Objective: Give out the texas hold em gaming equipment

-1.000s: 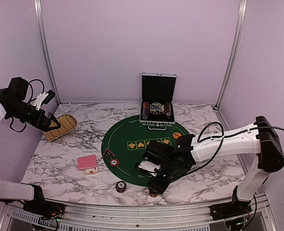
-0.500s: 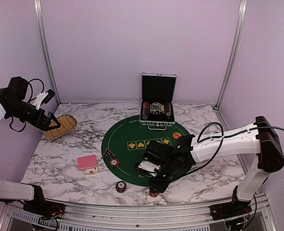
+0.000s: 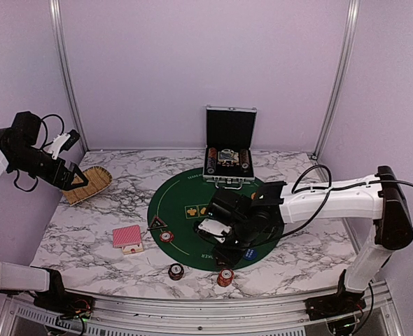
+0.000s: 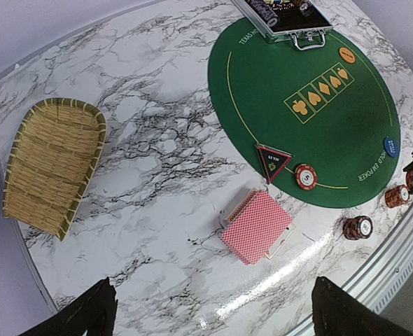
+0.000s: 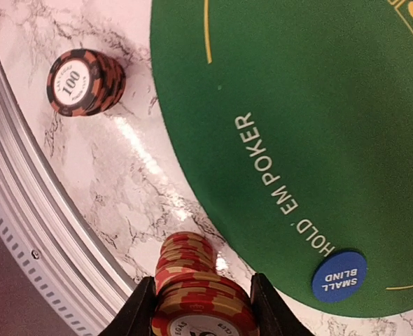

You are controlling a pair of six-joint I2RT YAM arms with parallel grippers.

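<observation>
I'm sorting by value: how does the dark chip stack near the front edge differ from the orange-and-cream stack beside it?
The dark chip stack is black with orange edge stripes; the orange-and-cream stack is red-orange with cream stripes. The dark stack's top reads 100; the orange-and-cream stack's top face is cut off, unreadable. The dark stack looks shorter, the orange-and-cream one taller. Both stand upright on the marble table, off the green mat.

Fixed view high from near side, left wrist far overhead, right wrist close, sharing green mat (image 3: 175,199)

Two discs (image 4: 346,54) (image 4: 390,145), one deck (image 4: 257,225), one token (image 4: 272,161)
</observation>
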